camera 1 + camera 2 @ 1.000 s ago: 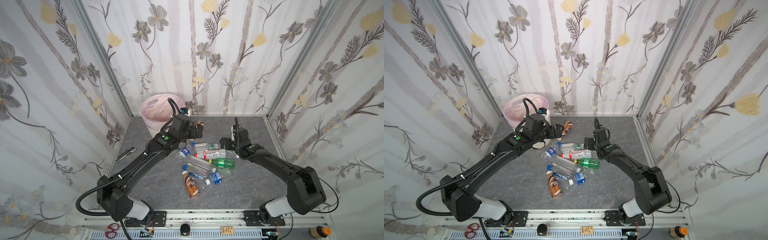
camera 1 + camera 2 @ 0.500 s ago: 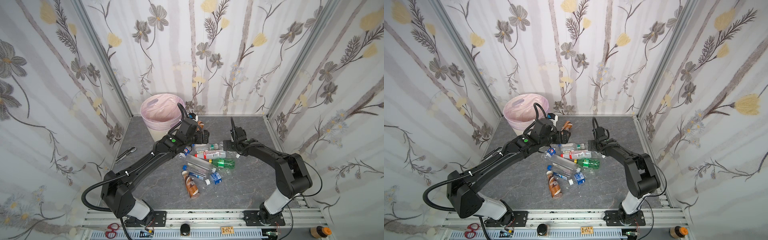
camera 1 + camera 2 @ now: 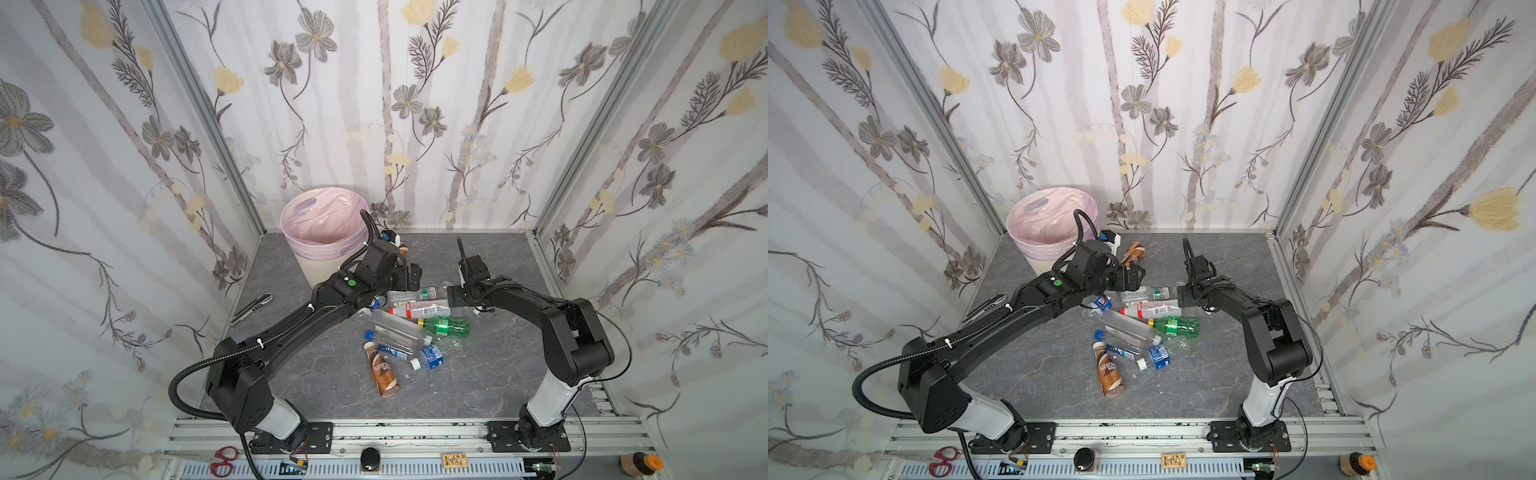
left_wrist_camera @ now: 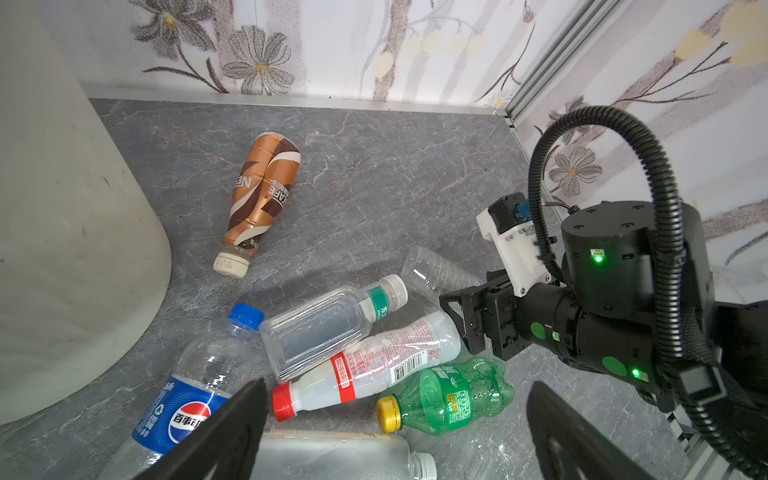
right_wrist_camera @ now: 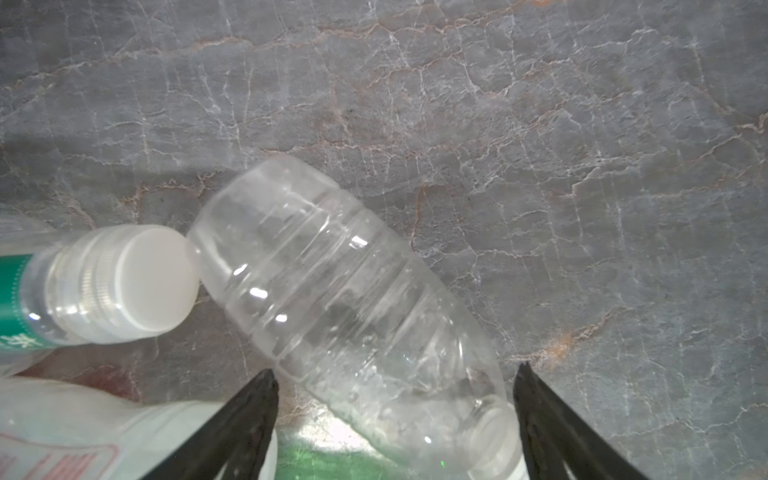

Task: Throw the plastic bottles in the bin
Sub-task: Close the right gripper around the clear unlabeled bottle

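Top views, both: bench [image 3: 498,374], grey stone-pattern top. Bin [image 3: 313,269], cream with pink liner, upright in the far-left corner of the bench. Plastic bottles [image 3: 1125,324], lying flat in a loose heap at mid-bench, apart from the bin; among them a green bottle [image 3: 451,326] with a yellow cap and, nearest the front edge, a front coffee bottle [image 3: 382,370]. Rear coffee bottle [image 3: 1132,253], alone near the far edge, close to the bin. Left gripper [image 3: 414,278], over the far side of the heap. Right gripper [image 3: 452,296], low at the heap's right end. Utility knife [image 3: 252,307], near the left edge. Left wrist view: left gripper [image 4: 397,384], fingers spread wide, nothing between them, nothing held. Below it lie a Pepsi bottle [image 4: 191,399] with a blue cap, a white-capped bottle [image 4: 320,332] with a green neck band, a red-capped bottle [image 4: 374,368] and the green bottle [image 4: 457,395], all on their sides and packed together; bin wall [image 4: 75,249] to one side. Right wrist view: right gripper [image 5: 395,370], jaws apart, one finger on each side of the neck end of a clear unlabelled bottle [image 5: 345,307] lying on the bench. Whether the fingers press it cannot be told. That bottle's base meets the cap of the white-capped bottle [image 5: 124,282].
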Controlling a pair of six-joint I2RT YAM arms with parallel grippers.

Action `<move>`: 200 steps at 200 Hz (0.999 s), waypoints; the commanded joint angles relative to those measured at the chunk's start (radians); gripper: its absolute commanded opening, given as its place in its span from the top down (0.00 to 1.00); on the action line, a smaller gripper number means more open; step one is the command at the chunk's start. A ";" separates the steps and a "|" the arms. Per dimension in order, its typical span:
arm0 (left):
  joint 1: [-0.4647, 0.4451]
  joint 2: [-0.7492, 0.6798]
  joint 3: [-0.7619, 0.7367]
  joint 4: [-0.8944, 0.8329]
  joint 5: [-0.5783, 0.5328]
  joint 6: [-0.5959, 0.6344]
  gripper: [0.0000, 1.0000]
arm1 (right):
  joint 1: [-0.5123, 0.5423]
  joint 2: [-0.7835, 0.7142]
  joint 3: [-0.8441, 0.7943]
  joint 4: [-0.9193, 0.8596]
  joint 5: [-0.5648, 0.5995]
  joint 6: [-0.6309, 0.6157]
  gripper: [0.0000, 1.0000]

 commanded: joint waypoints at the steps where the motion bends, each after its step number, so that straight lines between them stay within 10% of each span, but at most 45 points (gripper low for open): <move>1: -0.001 0.002 0.002 0.027 -0.005 0.002 0.00 | 0.002 0.018 0.014 0.003 -0.012 -0.019 0.12; 200: -0.001 0.011 0.030 0.028 0.000 -0.012 0.00 | -0.014 0.070 0.101 -0.014 -0.024 -0.026 0.38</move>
